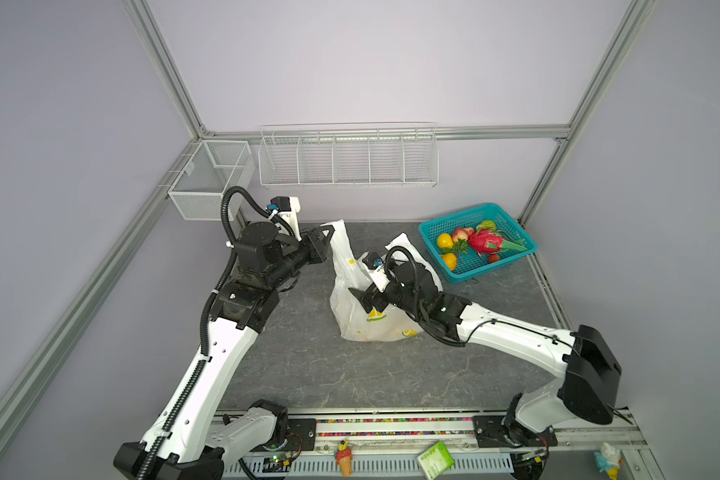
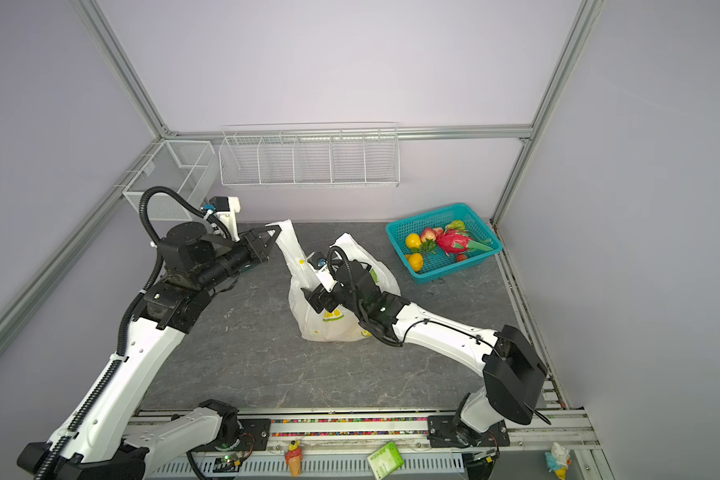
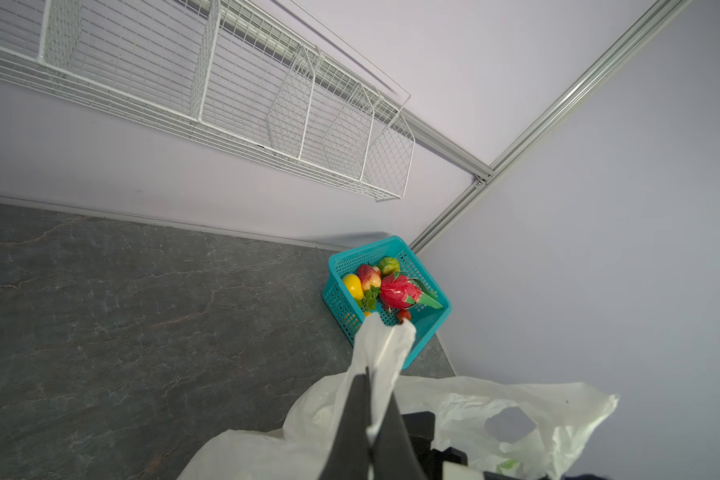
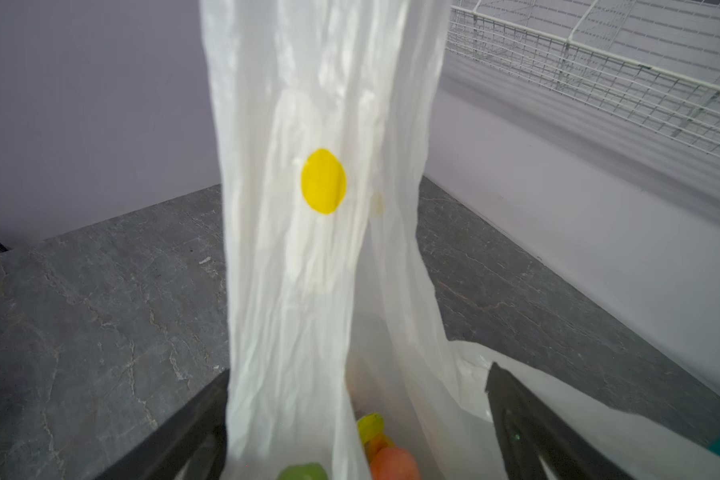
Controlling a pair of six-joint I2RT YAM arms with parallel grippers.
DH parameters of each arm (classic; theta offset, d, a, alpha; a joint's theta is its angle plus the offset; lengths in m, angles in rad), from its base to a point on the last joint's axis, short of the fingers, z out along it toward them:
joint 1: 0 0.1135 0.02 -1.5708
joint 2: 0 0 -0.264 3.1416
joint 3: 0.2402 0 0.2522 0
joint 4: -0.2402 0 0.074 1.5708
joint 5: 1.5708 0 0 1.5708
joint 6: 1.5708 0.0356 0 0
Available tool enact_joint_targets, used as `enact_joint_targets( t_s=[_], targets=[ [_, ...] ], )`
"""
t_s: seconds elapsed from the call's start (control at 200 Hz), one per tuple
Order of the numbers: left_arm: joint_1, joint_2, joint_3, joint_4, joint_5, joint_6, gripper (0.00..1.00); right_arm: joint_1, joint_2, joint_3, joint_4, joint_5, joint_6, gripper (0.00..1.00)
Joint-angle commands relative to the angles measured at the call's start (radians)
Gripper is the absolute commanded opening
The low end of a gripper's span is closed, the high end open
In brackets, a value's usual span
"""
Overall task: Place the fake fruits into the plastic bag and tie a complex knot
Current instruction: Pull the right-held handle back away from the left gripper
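There is one plastic bag [image 1: 354, 322], with two handle loops [image 1: 336, 239]. In the right wrist view three fruit pieces show inside it: one green piece [image 4: 302, 473], one orange piece [image 4: 393, 463] and one yellow piece [image 4: 371, 426]; any others are hidden. One teal basket [image 1: 454, 216] holds several fake fruits, among them one yellow citrus [image 1: 444, 240], one orange citrus [image 1: 449, 261], one red-yellow peach [image 1: 460, 235], one green-and-red fruit [image 1: 486, 226], one pink dragon fruit [image 1: 485, 243] and one small strawberry [image 1: 494, 258]. There are two robot arms, the left arm [image 1: 217, 353] and the right arm [image 1: 516, 336]. One wire wall rack [image 1: 348, 166] has five compartments. There is one mesh bin [image 1: 200, 187], two ice-cream-cone figurines [image 1: 344, 457] and one green box [image 1: 435, 460].
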Motion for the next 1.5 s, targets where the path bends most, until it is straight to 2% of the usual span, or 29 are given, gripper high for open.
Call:
enact_joint_targets(
  t_s=[0.0,0.135,0.335,0.455,0.605,0.635,0.74,0.88,0.935,0.98,1.13,1.17,1.245,1.36,1.385,1.39,1.405,1.41,1.43,1.495],
  targets=[
    [0.006,-0.001,0.039,0.004,0.014,0.046,0.00,-0.006,-0.036,0.078,-0.202,0.041,-0.056,0.93],
    [0.009,0.002,0.041,-0.003,0.018,0.057,0.00,-0.003,-0.080,0.122,-0.253,-0.082,-0.086,0.91],
    [0.009,0.002,0.036,-0.012,0.018,0.070,0.00,0.020,-0.108,0.291,-0.469,-0.231,-0.136,0.91],
    [0.011,0.005,0.037,-0.012,0.021,0.069,0.00,0.030,-0.160,0.338,-0.588,-0.348,-0.167,0.92],
    [0.012,0.008,0.042,-0.015,0.025,0.071,0.00,0.017,-0.295,0.300,-0.681,-0.366,-0.170,0.98],
    [0.011,0.009,0.042,-0.016,0.026,0.070,0.00,0.004,-0.323,0.292,-0.701,-0.362,-0.165,1.00],
    [0.012,0.011,0.045,-0.016,0.030,0.068,0.00,-0.068,-0.399,0.245,-0.752,-0.355,-0.136,0.96],
    [0.012,0.016,0.046,-0.014,0.036,0.064,0.00,-0.228,-0.473,0.146,-0.753,-0.356,-0.096,0.97],
    [0.013,0.017,0.048,-0.015,0.039,0.062,0.00,-0.290,-0.467,0.120,-0.730,-0.397,-0.078,1.00],
    [0.012,0.018,0.049,-0.014,0.042,0.061,0.00,-0.328,-0.452,0.107,-0.698,-0.429,-0.062,0.99],
    [0.012,0.021,0.052,-0.018,0.046,0.061,0.00,-0.368,-0.353,0.110,-0.590,-0.486,-0.050,1.00],
    [0.012,0.021,0.055,-0.024,0.044,0.063,0.00,-0.377,-0.323,0.117,-0.566,-0.504,-0.046,0.96],
    [0.013,0.019,0.054,-0.030,0.034,0.070,0.00,-0.394,-0.281,0.135,-0.540,-0.519,-0.032,0.82],
    [0.013,0.005,0.052,-0.042,-0.008,0.095,0.00,-0.422,-0.285,0.100,-0.476,-0.524,0.004,0.51],
    [0.012,-0.003,0.053,-0.042,-0.026,0.102,0.09,-0.427,-0.292,0.082,-0.459,-0.523,0.020,0.46],
    [0.012,-0.003,0.052,-0.042,-0.031,0.103,0.13,-0.429,-0.294,0.079,-0.455,-0.522,0.023,0.45],
    [0.013,-0.009,0.053,-0.043,-0.043,0.108,0.17,-0.432,-0.297,0.070,-0.444,-0.521,0.031,0.42],
    [0.013,-0.009,0.053,-0.042,-0.047,0.109,0.22,-0.433,-0.300,0.068,-0.441,-0.521,0.034,0.41],
    [0.013,-0.016,0.053,-0.041,-0.065,0.114,0.30,-0.437,-0.304,0.056,-0.430,-0.521,0.048,0.38],
    [0.012,-0.046,0.052,-0.028,-0.118,0.127,0.48,-0.442,-0.313,0.031,-0.399,-0.522,0.084,0.33]
  ],
)
